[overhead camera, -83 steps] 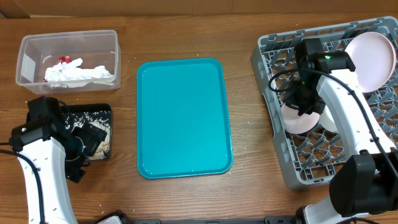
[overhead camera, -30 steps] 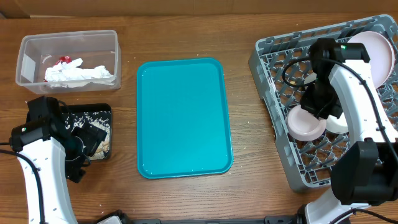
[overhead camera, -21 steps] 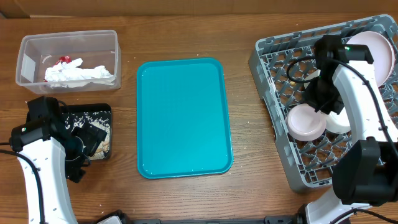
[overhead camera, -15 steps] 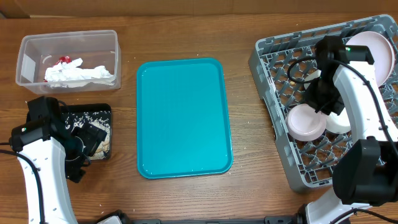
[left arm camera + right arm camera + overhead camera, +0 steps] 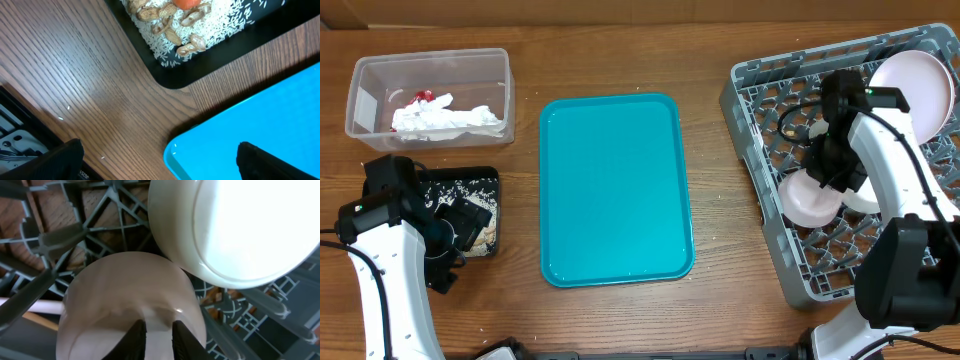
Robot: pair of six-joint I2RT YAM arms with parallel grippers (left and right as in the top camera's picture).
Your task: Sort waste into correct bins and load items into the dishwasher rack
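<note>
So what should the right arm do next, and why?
Probably let go fully and lift away: the right gripper straddles the rim of the small bowl, which already rests in the dishwasher rack beside a second bowl.

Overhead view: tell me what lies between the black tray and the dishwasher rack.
The teal tray lies between the black tray and the rack, with strips of bare wooden table on either side of it; the overhead view shows this.
</note>
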